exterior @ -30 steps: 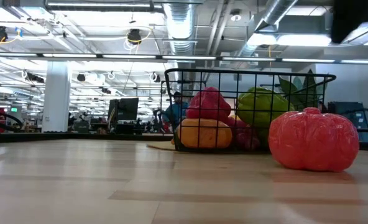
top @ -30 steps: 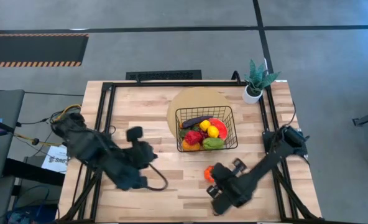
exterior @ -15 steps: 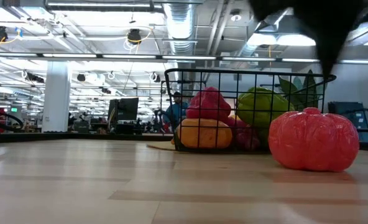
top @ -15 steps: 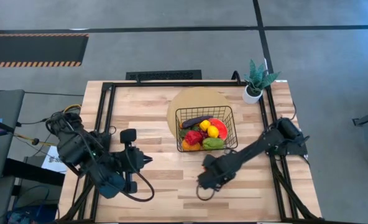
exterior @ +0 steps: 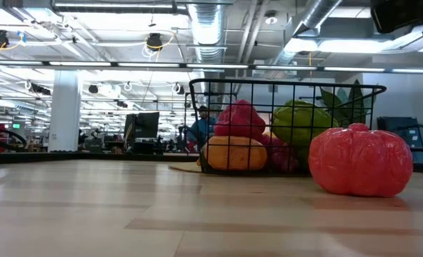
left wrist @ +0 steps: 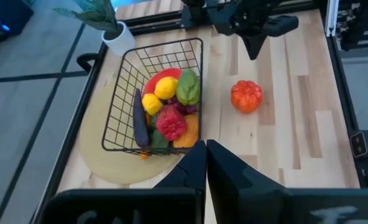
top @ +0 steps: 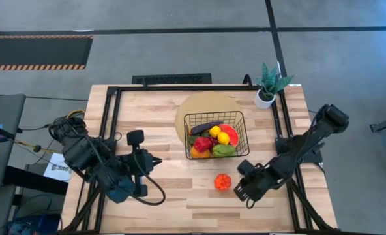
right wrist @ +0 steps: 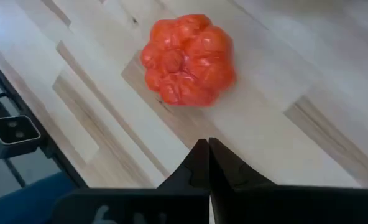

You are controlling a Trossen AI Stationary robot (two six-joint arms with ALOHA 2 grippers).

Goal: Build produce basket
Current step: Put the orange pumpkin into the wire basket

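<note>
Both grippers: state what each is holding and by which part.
Nothing is held. The right gripper is shut and empty beside the orange pepper; the left gripper is shut and empty too.

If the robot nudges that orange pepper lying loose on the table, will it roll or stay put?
The orange pepper looks squat and lobed, so it would probably wobble rather than roll far. Its glossy skin may be slippery. It seems a light toy, likely to slide easily on the smooth table.

bright even overhead light, soft shadows; low view foreground blurry.
</note>
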